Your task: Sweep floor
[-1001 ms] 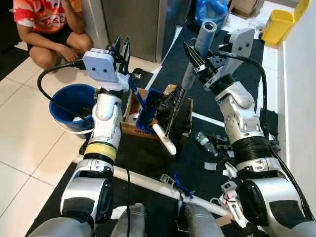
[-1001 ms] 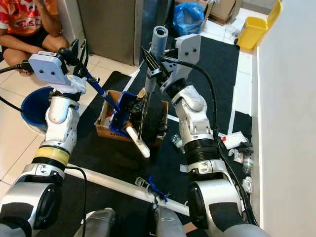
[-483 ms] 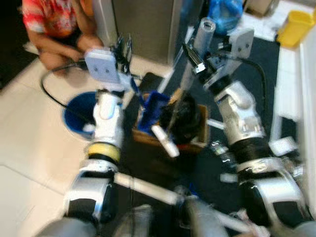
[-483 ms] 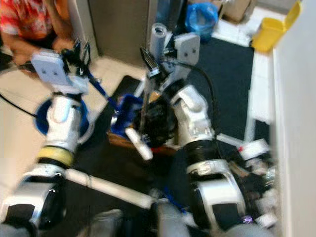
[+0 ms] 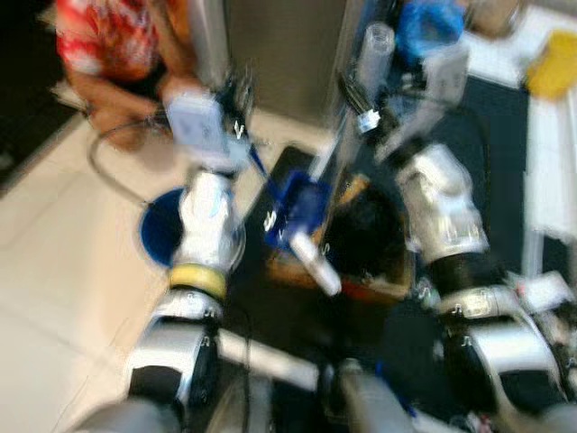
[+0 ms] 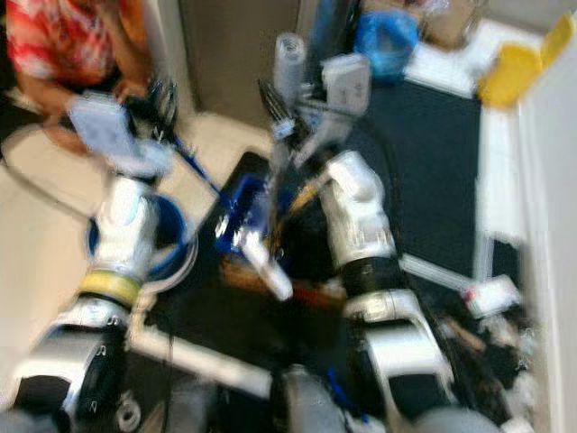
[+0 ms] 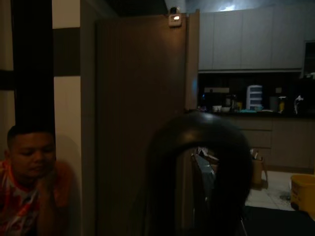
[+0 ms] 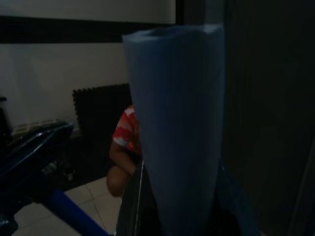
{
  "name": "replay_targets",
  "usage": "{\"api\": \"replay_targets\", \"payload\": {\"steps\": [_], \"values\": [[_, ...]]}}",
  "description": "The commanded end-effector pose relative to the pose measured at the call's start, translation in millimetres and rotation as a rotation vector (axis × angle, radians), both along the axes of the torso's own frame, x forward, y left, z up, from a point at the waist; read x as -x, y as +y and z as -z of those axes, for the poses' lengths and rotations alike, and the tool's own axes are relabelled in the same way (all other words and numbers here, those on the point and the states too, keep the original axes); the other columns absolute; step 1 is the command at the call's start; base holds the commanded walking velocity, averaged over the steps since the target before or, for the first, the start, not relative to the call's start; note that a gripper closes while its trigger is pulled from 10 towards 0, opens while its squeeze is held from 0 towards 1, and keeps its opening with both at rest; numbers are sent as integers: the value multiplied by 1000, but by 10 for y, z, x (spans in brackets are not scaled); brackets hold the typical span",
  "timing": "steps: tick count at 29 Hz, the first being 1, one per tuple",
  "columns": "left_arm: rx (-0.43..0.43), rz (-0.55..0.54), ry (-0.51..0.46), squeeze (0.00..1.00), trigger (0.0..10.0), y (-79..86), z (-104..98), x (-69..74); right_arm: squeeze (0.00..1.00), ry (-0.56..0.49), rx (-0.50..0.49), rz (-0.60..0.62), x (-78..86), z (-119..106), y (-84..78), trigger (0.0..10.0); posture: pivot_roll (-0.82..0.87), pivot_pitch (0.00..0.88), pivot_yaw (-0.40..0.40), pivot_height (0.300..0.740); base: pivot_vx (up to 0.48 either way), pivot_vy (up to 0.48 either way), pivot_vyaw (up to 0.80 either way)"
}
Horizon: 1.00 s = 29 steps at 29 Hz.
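Note:
My left gripper (image 5: pixel 236 93) is raised and shut on the thin blue handle (image 5: pixel 262 171) of a blue dustpan (image 5: pixel 297 204). The dustpan hangs over a cardboard box (image 5: pixel 383 289) on the dark mat. My right gripper (image 5: pixel 358 101) is shut on the broom's grey tube handle (image 5: pixel 374 52), which looms large in the right wrist view (image 8: pixel 177 128). The broom's white head (image 5: pixel 315 262) sticks out below the dustpan. Both eye views are blurred.
A person (image 5: pixel 126 45) crouches at the far left, by a grey cabinet (image 5: pixel 279 45). A blue bucket (image 5: pixel 160 236) stands on the white tiles left of my left arm. A white pipe (image 5: pixel 270 356) lies across the mat near my feet. Litter lies at the right, with a yellow bin (image 5: pixel 554 63) farther back.
The whole picture has shifted and blurred, so the camera has moved. Both grippers keep their hold, with dustpan and broom still over the box.

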State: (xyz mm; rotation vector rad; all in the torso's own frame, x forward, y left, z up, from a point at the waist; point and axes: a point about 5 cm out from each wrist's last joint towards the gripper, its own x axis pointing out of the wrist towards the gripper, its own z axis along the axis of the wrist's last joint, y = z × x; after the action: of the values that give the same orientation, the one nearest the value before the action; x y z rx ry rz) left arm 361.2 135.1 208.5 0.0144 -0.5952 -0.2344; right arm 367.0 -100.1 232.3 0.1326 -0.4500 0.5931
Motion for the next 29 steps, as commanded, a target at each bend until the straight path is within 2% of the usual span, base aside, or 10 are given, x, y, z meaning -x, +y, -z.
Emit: {"api": "replay_targets", "payload": {"steps": [1, 11, 19, 22, 25, 26, 27, 29], "values": [[14, 28, -60, 0, 10000, -58, -135, 14, 0, -5, -25, 0, 15, -4, -18, 10000, 148, 78, -77, 740, 0, -315, 0], [29, 38, -43, 0, 10000, -67, -105, 12, 0, -3, -30, -6, 27, 11, -4, 10000, 148, 82, -77, 740, 282, -362, 0], [41, 25, -41, 0, 10000, -57, -108, -7, 0, 0, -32, -14, 41, 28, 17, 10000, 143, 85, -76, 740, 0, 0, 0], [25, 72, -26, 0, 10000, -94, -118, -29, 0, 1, -32, -12, 44, 34, 9, 10000, 143, 85, -76, 740, 0, 0, 0], [25, 72, -26, 0, 10000, -94, -118, -29, 0, 1, -32, -12, 44, 34, 9, 10000, 143, 85, -76, 740, 0, 0, 0], [-17, 104, -25, 0, 10000, -147, -123, -29, 0, 2, -34, -10, 43, 35, 2, 10000, 141, 82, -72, 740, 0, 0, 0], [-17, 104, -25, 0, 10000, -147, -123, -29, 0, 2, -34, -10, 43, 35, 2, 10000, 141, 82, -72, 740, 0, 0, 0], [-126, 135, -37, 0, 10000, -207, -151, -24, 0, 5, -67, -7, 40, 24, -26, 10000, 142, 80, -65, 740, 0, 0, 0]]}}
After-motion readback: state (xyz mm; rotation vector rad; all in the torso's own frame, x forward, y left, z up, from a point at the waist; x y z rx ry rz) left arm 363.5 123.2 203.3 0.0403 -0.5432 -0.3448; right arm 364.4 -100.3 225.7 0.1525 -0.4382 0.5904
